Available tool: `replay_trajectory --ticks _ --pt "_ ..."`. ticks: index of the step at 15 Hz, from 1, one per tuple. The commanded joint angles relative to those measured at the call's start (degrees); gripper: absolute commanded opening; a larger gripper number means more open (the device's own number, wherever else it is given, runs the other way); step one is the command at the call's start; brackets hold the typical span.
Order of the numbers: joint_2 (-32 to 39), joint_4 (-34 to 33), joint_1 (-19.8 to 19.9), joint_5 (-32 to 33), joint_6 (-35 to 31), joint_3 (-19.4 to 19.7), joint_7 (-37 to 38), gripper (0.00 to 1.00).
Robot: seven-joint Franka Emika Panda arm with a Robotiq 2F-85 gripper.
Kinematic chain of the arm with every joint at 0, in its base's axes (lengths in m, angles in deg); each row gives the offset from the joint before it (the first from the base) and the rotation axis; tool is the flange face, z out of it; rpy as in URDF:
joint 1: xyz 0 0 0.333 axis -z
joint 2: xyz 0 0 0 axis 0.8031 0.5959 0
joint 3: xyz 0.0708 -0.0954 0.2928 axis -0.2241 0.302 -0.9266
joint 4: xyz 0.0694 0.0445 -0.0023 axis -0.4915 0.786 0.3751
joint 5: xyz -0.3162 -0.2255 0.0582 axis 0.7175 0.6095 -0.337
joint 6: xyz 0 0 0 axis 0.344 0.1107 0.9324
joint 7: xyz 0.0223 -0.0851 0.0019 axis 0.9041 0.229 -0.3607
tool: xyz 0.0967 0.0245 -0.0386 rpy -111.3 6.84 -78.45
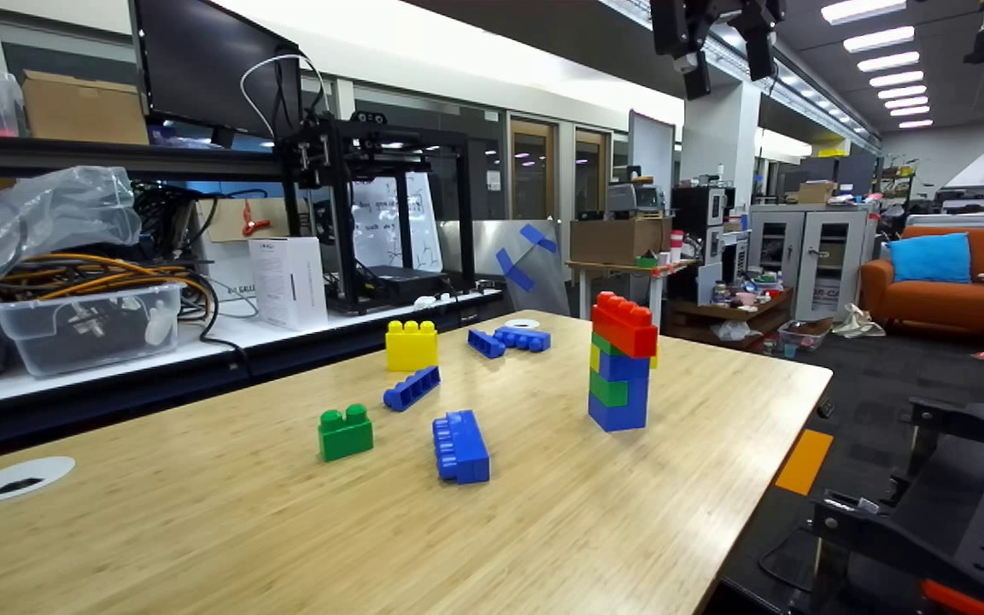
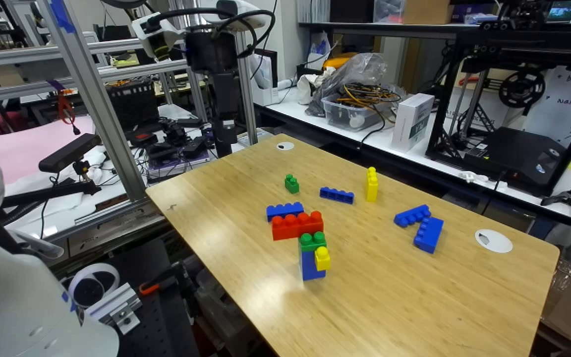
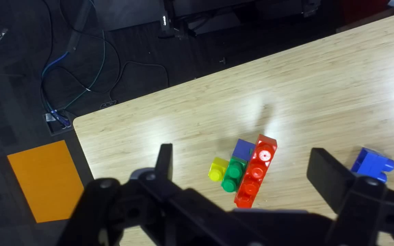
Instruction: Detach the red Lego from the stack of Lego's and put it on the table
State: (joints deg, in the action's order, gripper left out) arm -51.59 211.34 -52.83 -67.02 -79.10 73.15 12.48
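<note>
In the wrist view the gripper [image 3: 243,165] is shown with its fingers [image 3: 327,177] spread wide and nothing held between them; its body is cut off by the lower border. In an exterior view only its lower part is seen, high above the stack and to the right, the rest being cut off by the upper border.

The stack of Lego's [image 2: 310,267] is stood upright on the table [image 2: 414,307]. It is topped by the red Lego [image 2: 298,225], set with one end well past the stack; which bricks lie directly under it cannot be told. A green two-stud brick [image 2: 312,241] and a yellow brick [image 2: 322,260] are fitted near the top of the stack.

In the wrist view a blue brick [image 3: 371,165], right of the stack, is partly covered by the gripper. Left of the stack, in an exterior view, a loose green brick [image 1: 345,437], a loose yellow brick [image 1: 411,350] and a tipped blue brick [image 1: 412,389] are scattered. Two blue bricks [image 1: 524,339] are laid close together beyond the stack, any contact being hard to make out.
</note>
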Motion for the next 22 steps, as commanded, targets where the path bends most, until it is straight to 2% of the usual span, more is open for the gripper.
replay_trajectory --ticks 1,15,19,22 --pt "0.14 -0.1 -1.02 0.41 0.16 0.88 0.4 1.0" --pt "0.14 -0.1 -1.02 0.41 0.16 0.88 0.4 1.0" --pt "3.19 -1.2 -0.04 -4.12 -3.67 4.04 1.46 1.0" --pt "6.2 -0.8 0.34 -8.44 -10.33 6.64 2.22 1.0"
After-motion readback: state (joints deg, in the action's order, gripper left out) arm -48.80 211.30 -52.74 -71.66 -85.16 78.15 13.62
